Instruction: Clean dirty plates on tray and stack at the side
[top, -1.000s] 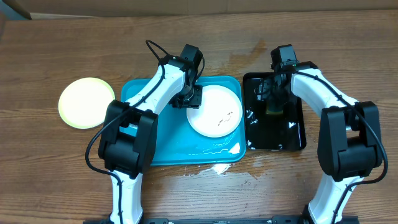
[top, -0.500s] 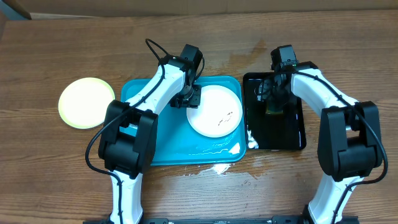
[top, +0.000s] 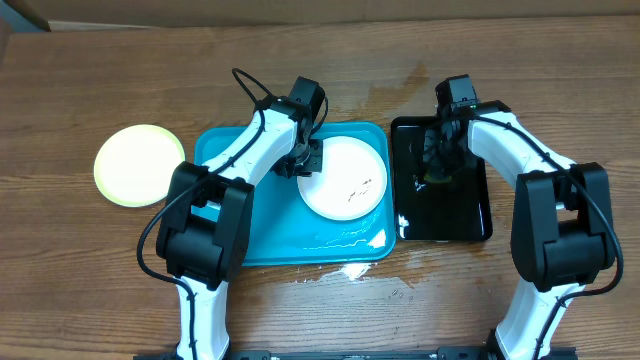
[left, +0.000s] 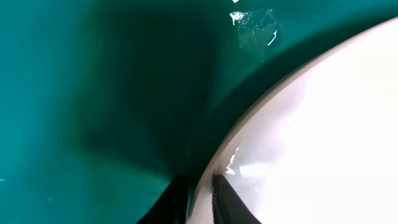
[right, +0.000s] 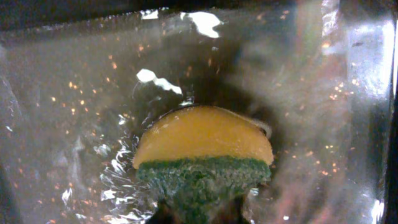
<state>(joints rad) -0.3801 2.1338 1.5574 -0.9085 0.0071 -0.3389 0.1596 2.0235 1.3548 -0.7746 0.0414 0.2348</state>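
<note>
Step in hand: by my judgement, to hold the plate firm while the sponge is brought over for scrubbing.
Left end effector (left: 200, 202): closed on the left rim of the white plate (top: 345, 180), with one finger on each side of the rim.
White plate: in the right half of the turquoise tray (top: 260, 235), near its far edge, with dark smears (top: 360, 188) right of its middle.
Right end effector (top: 440, 165): closed on the yellow-and-green sponge (right: 202, 146), low in the black tray (top: 470, 225) that lies just beside the right edge of the turquoise tray.
Yellow-green plate (top: 139, 165): on the bench (top: 560, 80), left of the turquoise tray and apart from it.
Doing it well: lift the sponge clear of the black rim, press its green side on the smears, and rub with short strokes.
Risk: the tray looks wet and the rim hold is thin, so the plate could slip or turn.
</note>
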